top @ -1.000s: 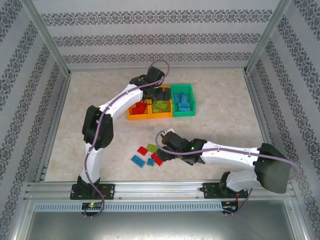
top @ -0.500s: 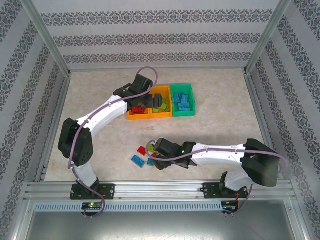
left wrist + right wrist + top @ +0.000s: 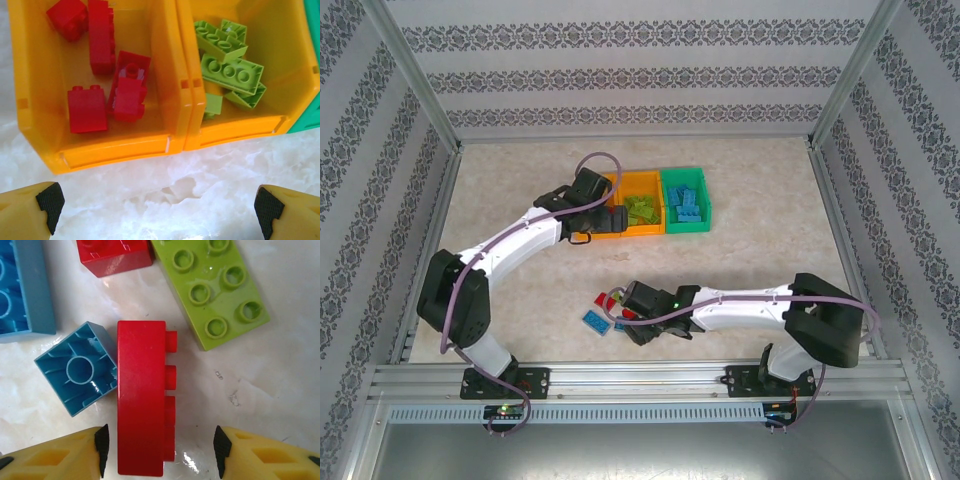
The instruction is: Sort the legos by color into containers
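The right gripper (image 3: 160, 450) stood partly open astride a red brick (image 3: 140, 400) lying on its side, with neither pad touching it. An upturned blue brick (image 3: 77, 370) pressed against its stud-free face, crowding the finger on that side. A lime brick (image 3: 212, 290) lay just beyond the studs. The left gripper (image 3: 157, 205) hung wide open before the orange bin (image 3: 30, 110) holding red legos (image 3: 87, 107), beside a second orange bin (image 3: 295, 40) of lime legos (image 3: 230, 72).
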Controlling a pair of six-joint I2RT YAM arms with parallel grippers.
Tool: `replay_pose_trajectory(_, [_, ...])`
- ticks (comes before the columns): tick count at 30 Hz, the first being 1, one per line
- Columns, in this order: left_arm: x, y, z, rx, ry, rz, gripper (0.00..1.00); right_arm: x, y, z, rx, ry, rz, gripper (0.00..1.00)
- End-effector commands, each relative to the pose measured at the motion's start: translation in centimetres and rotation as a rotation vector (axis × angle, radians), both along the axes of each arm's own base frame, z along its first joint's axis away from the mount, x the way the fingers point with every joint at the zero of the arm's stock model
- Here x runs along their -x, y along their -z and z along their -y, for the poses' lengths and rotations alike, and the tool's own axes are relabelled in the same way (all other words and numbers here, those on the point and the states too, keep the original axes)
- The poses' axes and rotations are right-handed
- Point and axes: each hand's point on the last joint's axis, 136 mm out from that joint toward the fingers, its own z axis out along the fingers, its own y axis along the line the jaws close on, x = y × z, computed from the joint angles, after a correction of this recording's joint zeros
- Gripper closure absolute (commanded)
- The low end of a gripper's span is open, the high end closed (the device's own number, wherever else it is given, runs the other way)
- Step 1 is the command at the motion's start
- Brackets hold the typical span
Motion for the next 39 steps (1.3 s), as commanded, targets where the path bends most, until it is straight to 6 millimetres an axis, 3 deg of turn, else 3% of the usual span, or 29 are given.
replay_pose_trajectory(1, [-0.1,-1.3,-1.3,0.011,-0.049,0.048,0.01,-0.1,0.0,-0.4,0.03,-0.017,0.014,0.44])
replay_pose_trajectory(4, [0.4,-1.4,-1.8,0.005,-0.059,0.054,0.01,-0.4,0.3,-0.5,0.036,-0.009,0.022,0.51])
replay_pose_trajectory(9, [1.1,-1.2,-2.7,-0.012,-0.072,0.056,0.01,-1.0,0.2,-0.6,0.033,0.006,0.039,0.7])
replay_pose_trajectory(13, [1.7,-0.5,-3.5,-0.035,-0.086,0.046,0.01,-1.7,-0.4,0.4,0.04,0.038,0.075,0.76])
replay_pose_trajectory(18, [2.5,0.2,-4.6,-0.06,-0.111,0.036,0.01,-3.0,-2.8,1.2,-0.034,0.091,0.122,0.79])
replay_pose_trajectory(23, [3.3,0.6,-6.4,-0.027,-0.196,0.041,0.01,-5.0,-6.3,0.6,-0.172,0.108,0.167,0.78])
replay_pose_trajectory(27, [4.0,0.2,-8.4,0.01,-0.272,0.081,0.01,-8.1,-9.0,-0.6,-0.286,0.142,0.182,0.79])
replay_pose_trajectory(33, [6.0,1.1,-9.7,-0.039,-0.254,0.053,0.01,-15.2,-13.0,-3.8,-0.437,0.235,0.145,0.77])
replay_pose_trajectory(39, [7.5,2.5,-10.1,-0.034,-0.243,0.026,0.01,-22.8,-13.8,-6.3,-0.531,0.379,0.043,0.77])
